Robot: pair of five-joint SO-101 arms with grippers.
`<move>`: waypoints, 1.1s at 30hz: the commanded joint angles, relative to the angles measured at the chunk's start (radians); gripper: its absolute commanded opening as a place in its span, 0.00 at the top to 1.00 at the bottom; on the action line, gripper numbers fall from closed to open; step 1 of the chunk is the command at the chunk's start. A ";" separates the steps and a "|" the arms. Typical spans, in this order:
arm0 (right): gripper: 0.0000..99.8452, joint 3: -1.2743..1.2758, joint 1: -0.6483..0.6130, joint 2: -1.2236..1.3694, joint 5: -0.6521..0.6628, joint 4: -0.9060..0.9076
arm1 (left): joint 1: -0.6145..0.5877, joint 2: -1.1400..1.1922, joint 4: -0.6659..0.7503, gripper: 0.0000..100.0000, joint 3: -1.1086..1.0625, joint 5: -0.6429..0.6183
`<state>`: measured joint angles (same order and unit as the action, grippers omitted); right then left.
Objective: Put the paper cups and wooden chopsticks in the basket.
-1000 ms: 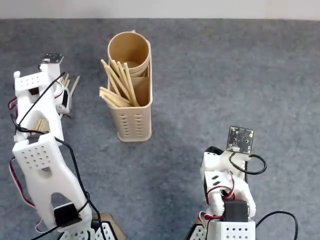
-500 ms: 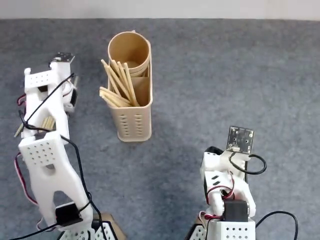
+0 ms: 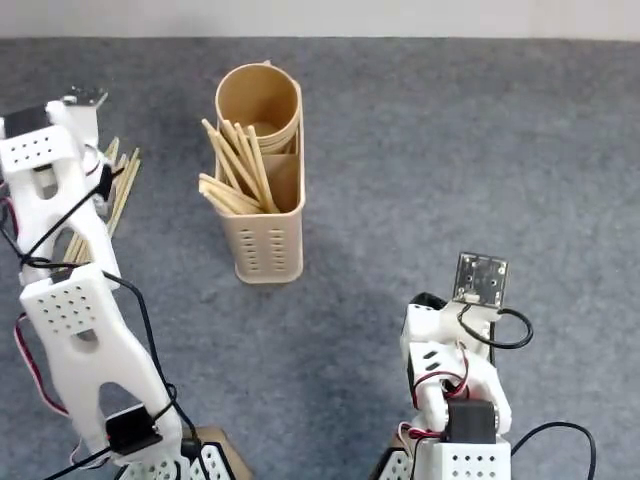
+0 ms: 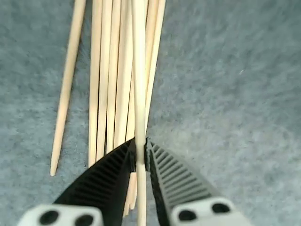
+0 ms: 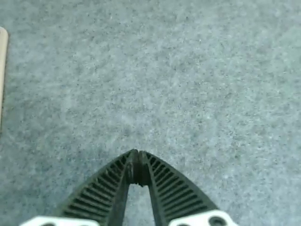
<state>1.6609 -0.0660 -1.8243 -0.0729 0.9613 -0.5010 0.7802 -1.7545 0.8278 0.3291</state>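
Observation:
The beige basket (image 3: 262, 235) stands upright in the middle of the grey carpet. A paper cup (image 3: 258, 98) fills its far compartment and several wooden chopsticks (image 3: 236, 172) lean in the near one. More chopsticks (image 3: 122, 185) lie in a bundle on the carpet to the left, beside my left arm (image 3: 55, 180). In the left wrist view my left gripper (image 4: 139, 151) is shut on one chopstick (image 4: 139, 89) that runs above the loose bundle (image 4: 110, 84). My right gripper (image 5: 138, 170) is shut on nothing, low over bare carpet.
My right arm (image 3: 452, 375) sits folded at the near right, well clear of the basket. A beige edge (image 5: 2, 70) shows at the side of the right wrist view. Open carpet lies right of the basket.
My left arm has swung left and away from the basket, uncovering the chopstick bundle on the carpet beside it. The right arm has kept still.

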 commanded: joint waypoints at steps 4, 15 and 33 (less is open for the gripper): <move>1.00 0.162 0.010 -0.001 0.009 -0.002 | -0.053 0.042 0.012 0.82 0.012 0.029; 1.00 0.162 0.010 -0.001 0.009 -0.002 | -0.077 0.179 0.117 0.86 0.010 0.089; 1.00 0.162 0.010 -0.001 0.009 -0.002 | -0.028 0.085 -0.003 0.87 0.139 0.083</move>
<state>1.6609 -0.0660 -1.8243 -0.0729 0.9613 -0.5424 0.9306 -1.7453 0.9398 0.4120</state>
